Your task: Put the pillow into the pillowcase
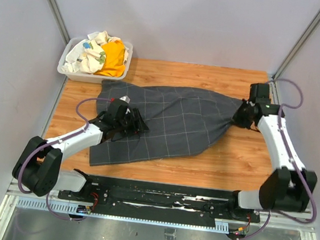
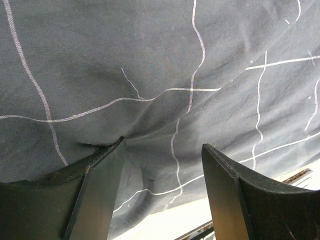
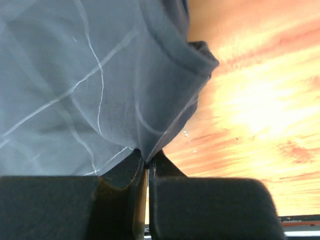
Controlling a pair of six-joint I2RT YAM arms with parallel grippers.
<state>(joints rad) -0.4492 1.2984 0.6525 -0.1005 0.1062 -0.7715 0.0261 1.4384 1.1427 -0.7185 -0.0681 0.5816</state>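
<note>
The dark grey grid-lined pillowcase point(image 1: 165, 123) lies spread across the wooden table point(image 1: 242, 157), bulging in the middle. The pillow does not show in any view. My left gripper point(image 1: 131, 123) rests on the pillowcase's left part with its jaws open. In the left wrist view point(image 2: 165, 150) only the left fingertip presses on the fabric point(image 2: 150, 75) and nothing is pinched between the jaws. My right gripper point(image 1: 241, 118) is shut on the bunched right end of the pillowcase. The right wrist view point(image 3: 147, 162) shows the cloth point(image 3: 90, 90) pinched between the closed fingers.
A white basket point(image 1: 69, 71) stands at the back left corner, holding a white patterned cloth point(image 1: 90, 52) and a yellow cloth point(image 1: 115, 58). Grey walls close in the left, right and back. A black rail point(image 1: 157, 197) runs along the near edge.
</note>
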